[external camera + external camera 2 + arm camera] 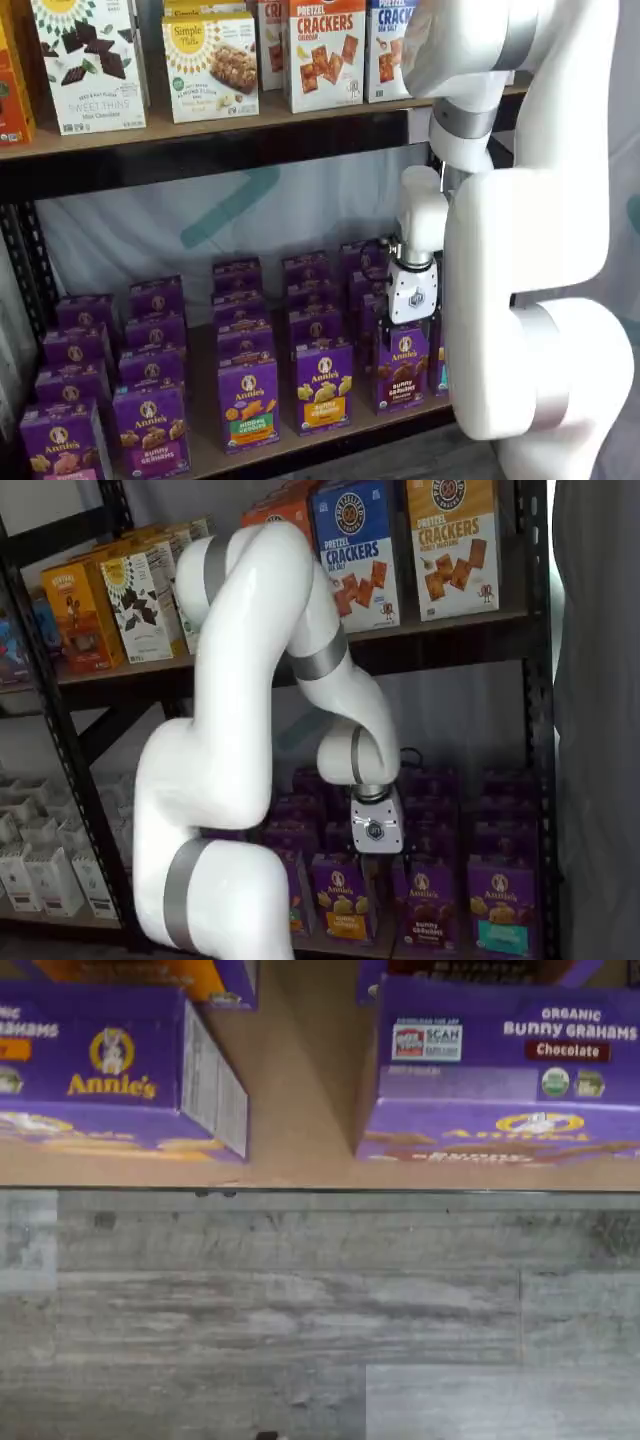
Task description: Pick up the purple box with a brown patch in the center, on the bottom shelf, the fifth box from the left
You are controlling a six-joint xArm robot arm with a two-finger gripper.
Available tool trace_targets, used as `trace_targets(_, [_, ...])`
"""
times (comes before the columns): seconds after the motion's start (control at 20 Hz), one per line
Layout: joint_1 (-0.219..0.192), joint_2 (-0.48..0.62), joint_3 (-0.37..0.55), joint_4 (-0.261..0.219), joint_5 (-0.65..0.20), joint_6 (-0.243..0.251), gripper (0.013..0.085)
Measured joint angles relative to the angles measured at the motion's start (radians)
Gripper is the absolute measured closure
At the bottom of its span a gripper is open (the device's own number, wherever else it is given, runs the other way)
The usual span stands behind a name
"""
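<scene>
The purple Annie's box with a brown patch stands at the front of the bottom shelf, near its right end. It also shows in a shelf view and in the wrist view, where its top reads "Bunny Grahams Chocolate". My gripper hangs just above and in front of this box, its white body pointing down. In a shelf view the gripper sits a little left of the box's top. The black fingers are barely visible, so no gap can be judged. Nothing is held.
Rows of other purple Annie's boxes fill the bottom shelf; one with a yellow patch stands just left of the target. In the wrist view a second purple box lies beside a bare gap of shelf board. Cracker boxes stand on the upper shelf.
</scene>
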Motion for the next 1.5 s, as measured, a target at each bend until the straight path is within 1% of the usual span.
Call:
trace_targets(0.2, [-0.012, 0.059, -0.056, -0.008, -0.021, -0.005, 0.0130])
trace_targets(0.45, [-0.026, 0.115, -0.126, -0.022, -0.012, -0.005, 0.0130])
trace_targets(0.55, [-0.028, 0.136, -0.156, -0.003, -0.005, -0.025, 0.0130])
trace_targets(0.7, [-0.027, 0.163, -0.196, 0.046, 0.005, -0.071, 0.0130])
trace_targets(0.9, [-0.024, 0.190, -0.235, 0.073, 0.012, -0.093, 0.0130])
trace_targets(0.95, [-0.024, 0.195, -0.240, 0.061, 0.007, -0.082, 0.0130])
trace_targets(1.05, [-0.028, 0.204, -0.252, -0.003, 0.008, -0.025, 0.0130])
trace_targets(1.15, [-0.031, 0.211, -0.262, -0.035, 0.012, 0.002, 0.0130])
trace_targets(1.25, [-0.031, 0.218, -0.271, -0.045, 0.024, 0.011, 0.0130])
trace_targets(1.35, [-0.032, 0.222, -0.274, -0.038, 0.023, 0.003, 0.0130])
trace_targets(1.5, [-0.037, 0.228, -0.279, -0.045, 0.014, 0.006, 0.0130])
